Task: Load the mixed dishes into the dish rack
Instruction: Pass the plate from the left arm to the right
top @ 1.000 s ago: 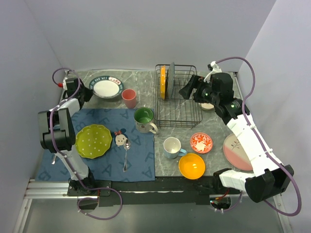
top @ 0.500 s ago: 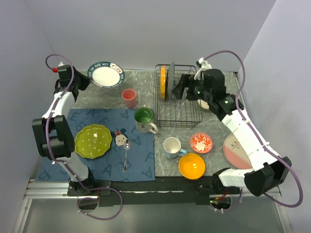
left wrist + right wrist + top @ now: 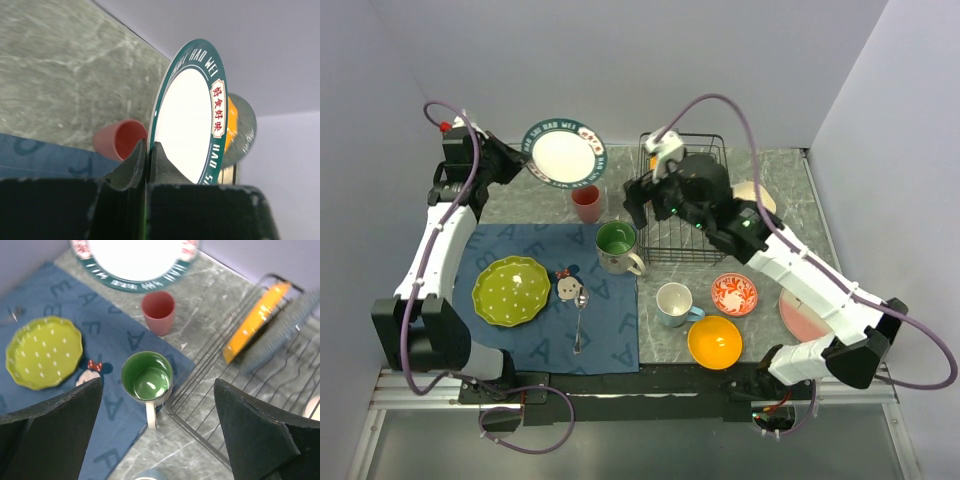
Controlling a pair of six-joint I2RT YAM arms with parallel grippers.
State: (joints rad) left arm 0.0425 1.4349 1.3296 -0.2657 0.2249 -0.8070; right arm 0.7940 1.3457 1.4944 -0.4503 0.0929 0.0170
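My left gripper (image 3: 520, 160) is shut on the rim of a white plate with a green lettered rim (image 3: 563, 152), held on edge in the air left of the dish rack (image 3: 708, 246). In the left wrist view the jaws (image 3: 148, 150) pinch the plate (image 3: 187, 120). My right gripper (image 3: 638, 203) hangs open and empty over the rack's left edge, above the green mug (image 3: 147, 376). An orange plate (image 3: 255, 322) and a grey plate (image 3: 277, 332) stand in the rack's slots.
On the blue mat (image 3: 610, 330) lie a lime plate (image 3: 511, 290), a small dish (image 3: 567, 286) and a spoon (image 3: 580, 320). A pink cup (image 3: 586, 202), white mug (image 3: 673, 303), red-patterned dish (image 3: 734, 294), orange bowl (image 3: 714, 341), pink plate (image 3: 800, 318) and cream bowl (image 3: 760, 193) surround the rack.
The left arm has lifted the green-rimmed plate off the table and carried it right, towards the rack. The right arm has swung left across the rack, its jaws opening wider.
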